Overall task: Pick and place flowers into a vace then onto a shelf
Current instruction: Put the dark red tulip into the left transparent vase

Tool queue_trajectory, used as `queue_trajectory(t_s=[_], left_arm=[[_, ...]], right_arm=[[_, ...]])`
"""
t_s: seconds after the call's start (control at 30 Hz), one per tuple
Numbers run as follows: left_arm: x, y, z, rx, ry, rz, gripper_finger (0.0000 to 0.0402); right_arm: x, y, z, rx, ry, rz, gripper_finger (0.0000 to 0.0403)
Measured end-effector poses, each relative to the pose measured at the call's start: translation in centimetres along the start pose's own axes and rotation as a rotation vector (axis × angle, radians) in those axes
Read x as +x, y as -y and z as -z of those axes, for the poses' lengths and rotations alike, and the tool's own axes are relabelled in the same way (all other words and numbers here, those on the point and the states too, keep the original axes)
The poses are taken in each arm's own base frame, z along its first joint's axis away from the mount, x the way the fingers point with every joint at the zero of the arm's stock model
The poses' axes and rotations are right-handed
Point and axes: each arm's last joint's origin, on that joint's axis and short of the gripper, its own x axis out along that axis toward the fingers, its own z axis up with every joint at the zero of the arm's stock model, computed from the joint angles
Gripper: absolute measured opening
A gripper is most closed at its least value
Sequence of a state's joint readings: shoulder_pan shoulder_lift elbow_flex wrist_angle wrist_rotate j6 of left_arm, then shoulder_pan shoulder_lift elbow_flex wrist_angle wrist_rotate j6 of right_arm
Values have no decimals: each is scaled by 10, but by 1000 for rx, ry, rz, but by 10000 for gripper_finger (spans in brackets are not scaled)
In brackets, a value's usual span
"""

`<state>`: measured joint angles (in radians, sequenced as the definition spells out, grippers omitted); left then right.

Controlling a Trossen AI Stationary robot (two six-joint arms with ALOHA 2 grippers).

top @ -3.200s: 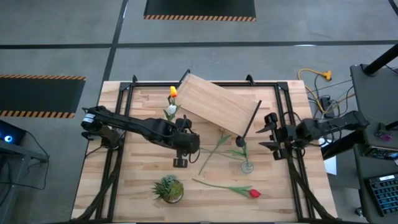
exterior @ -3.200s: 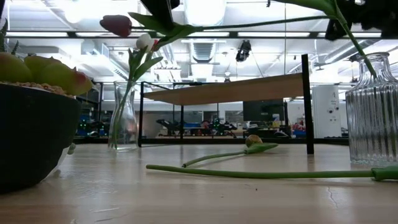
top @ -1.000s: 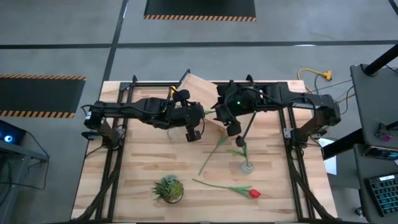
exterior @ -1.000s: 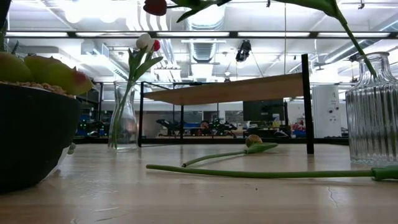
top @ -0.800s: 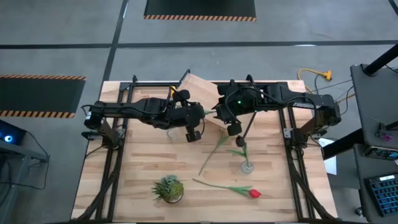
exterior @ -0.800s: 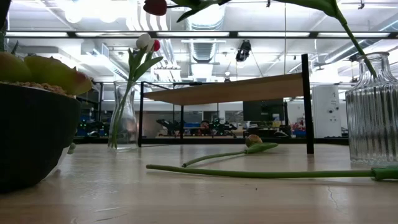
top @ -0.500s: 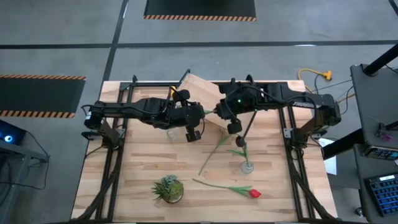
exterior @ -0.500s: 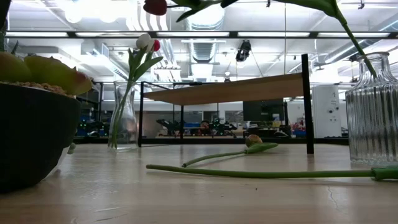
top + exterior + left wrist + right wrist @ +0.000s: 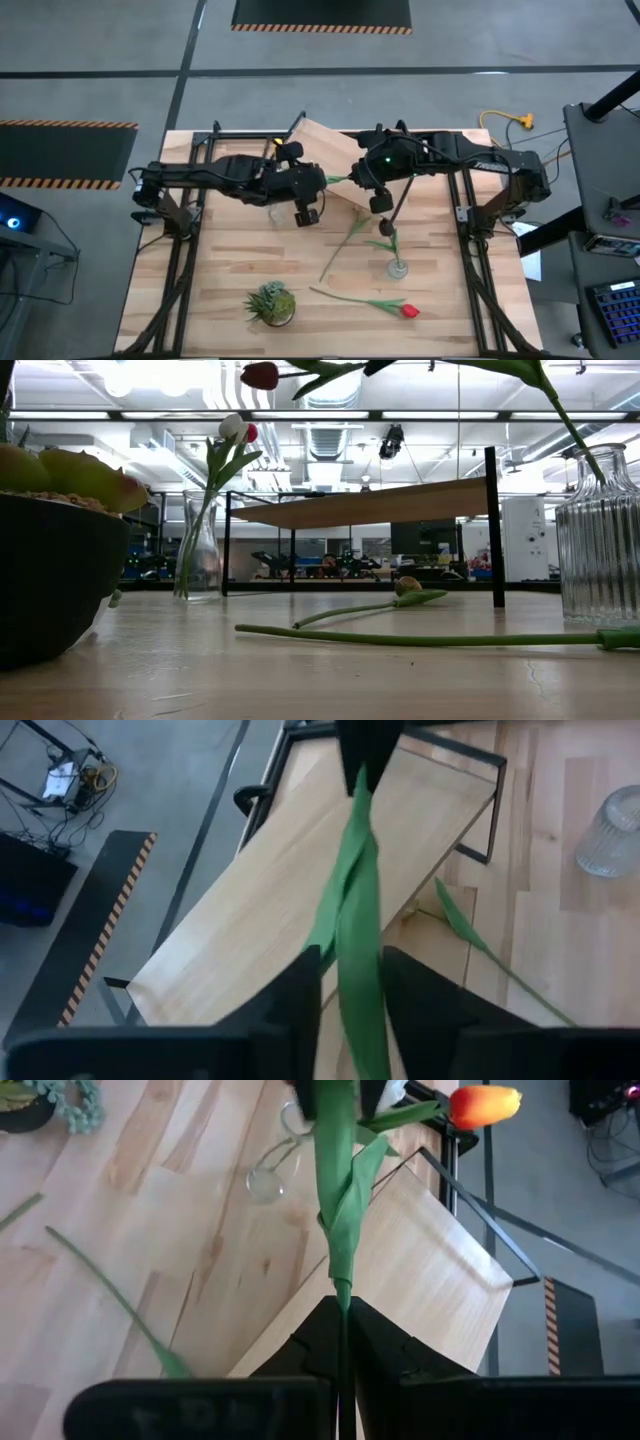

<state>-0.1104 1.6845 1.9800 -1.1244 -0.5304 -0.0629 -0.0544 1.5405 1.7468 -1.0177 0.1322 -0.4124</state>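
Tulip (image 9: 260, 375) with the red head hangs in the air over the shelf (image 9: 322, 136), its long green stem (image 9: 338, 180) stretched straight between the two grippers. Its long axis runs from one gripper to the other across the table. In the low view the head points towards the left arm's side.

Right gripper (image 9: 340, 1305) is pinched together on the stem's lower end. From it, the stem and its folded leaf run directly ahead to the left gripper (image 9: 320, 183), so the flower lies forward of the right gripper, in line with its reach.

In the left gripper's (image 9: 350, 960) own view the leaf passes through it and on towards the right gripper; whether it is clamped there I cannot tell.

Vase (image 9: 265, 1180) with the yellow and white tulips stands on the table just beyond the left gripper, which looks the nearer of the two. I judge the coming move turns on swinging the stem end down towards that mouth.
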Motion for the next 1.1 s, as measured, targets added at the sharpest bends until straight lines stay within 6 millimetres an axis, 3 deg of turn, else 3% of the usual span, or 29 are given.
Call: queue_trajectory(t_s=[0.17, 0.37, 0.47, 0.87, 1.1], left_arm=[[-22, -13, 3, -23, 38, 1, 139], [-57, -32, 15, -116, 107, 12, 147], [-65, -37, 27, -150, 117, 12, 148], [-79, -50, 96, -270, 287, 19, 148], [-72, -48, 126, -319, 505, 29, 148]], right_arm=[[-17, 5, 4, 60, 35, 23, 9], [-40, 10, 15, 139, 168, 13, 9], [-49, 8, 24, 159, 277, 8, 9], [-73, -9, 66, 261, 643, 128, 8], [-55, -20, 84, 302, 833, 173, 8]])
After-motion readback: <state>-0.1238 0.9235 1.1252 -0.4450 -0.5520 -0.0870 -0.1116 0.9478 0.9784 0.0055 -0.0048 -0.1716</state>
